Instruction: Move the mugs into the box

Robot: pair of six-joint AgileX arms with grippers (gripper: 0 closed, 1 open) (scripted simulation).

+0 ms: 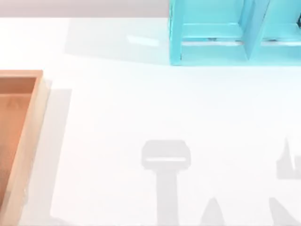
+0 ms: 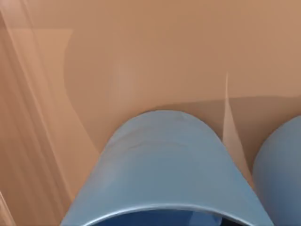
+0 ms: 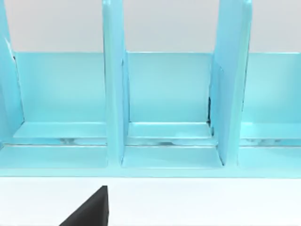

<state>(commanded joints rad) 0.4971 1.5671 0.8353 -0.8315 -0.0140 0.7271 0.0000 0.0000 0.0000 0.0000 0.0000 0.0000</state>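
A white table (image 1: pixel 155 117) is filling the top view, with grey shadows of the arms lying across its near part. At the far right edge a turquoise shelf (image 1: pixel 221 33) is standing, its upright dividers splitting it into open bays. At the left edge, partly cut off by the frame, the box (image 1: pixel 28 141) is sitting — a pale wooden rim around an orange-brown floor.

The left wrist view is looking straight down at that floor from close above. One mug (image 2: pixel 164 169) is taking up the middle of the view, blue and plain, its rounded wall and a strip of its rim showing. The second mug (image 2: pixel 282 174) is sitting just beside it, cut off at the view's edge, with a narrow strip of the floor showing between the two. Both are lying over the box's floor (image 2: pixel 164 52), with the pale rim (image 2: pixel 21 141) running along one side and a soft shadow spreading over the wood. Whether the left gripper is holding the nearer mug or has let it go — I cannot tell.

The right wrist view is facing the shelf's bays (image 3: pixel 164 94) across a strip of white table (image 3: pixel 211 202). A dark wedge, part of the right gripper (image 3: pixel 91 209), is poking in at the near edge. Its state I cannot tell either.
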